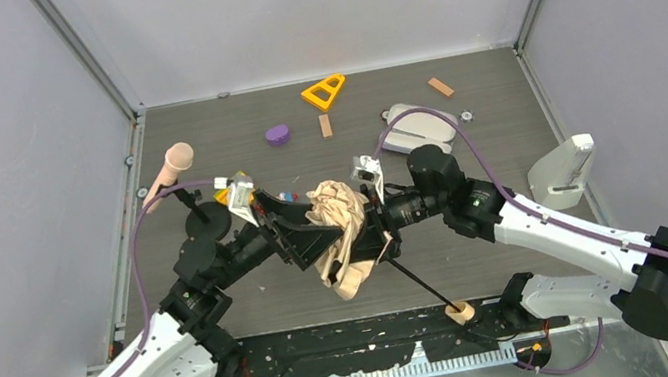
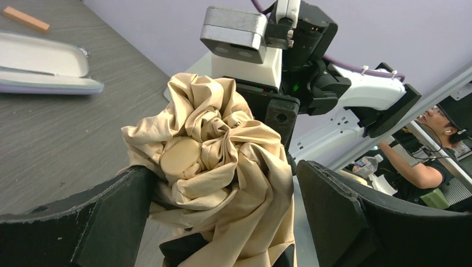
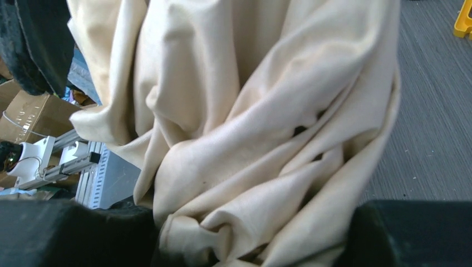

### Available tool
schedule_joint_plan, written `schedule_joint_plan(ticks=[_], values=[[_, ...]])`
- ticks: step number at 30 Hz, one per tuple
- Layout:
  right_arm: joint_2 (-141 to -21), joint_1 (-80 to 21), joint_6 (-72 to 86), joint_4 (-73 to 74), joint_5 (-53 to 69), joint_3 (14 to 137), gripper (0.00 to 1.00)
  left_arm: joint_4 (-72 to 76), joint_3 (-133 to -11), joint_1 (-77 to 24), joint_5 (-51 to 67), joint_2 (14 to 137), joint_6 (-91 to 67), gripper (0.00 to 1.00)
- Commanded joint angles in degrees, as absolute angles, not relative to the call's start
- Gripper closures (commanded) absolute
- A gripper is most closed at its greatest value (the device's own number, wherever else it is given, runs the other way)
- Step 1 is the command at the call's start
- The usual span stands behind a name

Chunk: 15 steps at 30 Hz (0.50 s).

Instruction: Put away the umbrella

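Note:
The umbrella (image 1: pixel 340 226) is a bunched pale beige canopy held up at mid-table between both arms. Its thin black shaft (image 1: pixel 421 286) slants down to the tan handle (image 1: pixel 458 312) at the near edge. My left gripper (image 1: pixel 311 240) is open wide; in the left wrist view the canopy (image 2: pixel 222 161) sits between the jaws, against the left finger (image 2: pixel 111 211) and apart from the right one. My right gripper (image 1: pixel 372 220) comes from the right and is shut on the canopy; the fabric (image 3: pixel 250 133) fills its jaws in the right wrist view.
A pink-headed microphone (image 1: pixel 176 161) on a black stand is just left of the left arm. An open lavender-grey case (image 1: pixel 417 130) lies behind the right arm. A yellow triangle (image 1: pixel 323 92), purple piece (image 1: pixel 278 135) and wooden blocks (image 1: pixel 440 87) lie at the back. A white holder (image 1: pixel 565 172) stands right.

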<state>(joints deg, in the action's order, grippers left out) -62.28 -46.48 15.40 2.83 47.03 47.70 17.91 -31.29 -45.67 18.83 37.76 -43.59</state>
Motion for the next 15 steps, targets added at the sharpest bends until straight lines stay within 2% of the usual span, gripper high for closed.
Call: schedule_joint_plan(ticks=[1, 8, 15], values=[[-60.81, -48.43, 12.44, 3.65, 48.43, 51.78, 0.94, 15.94, -31.06, -45.81, 13.88, 36.19, -42.43, 0.00], [-58.35, -48.36, 13.18, 3.69, 47.37, 51.70, 0.94, 5.27, -30.29, -45.79, 6.37, 30.24, -42.91, 0.01], [-58.29, -48.55, 13.93, 3.00, 49.09, 51.36, 0.94, 9.43, -28.47, -45.79, 6.37, 29.66, -46.37, 0.01]])
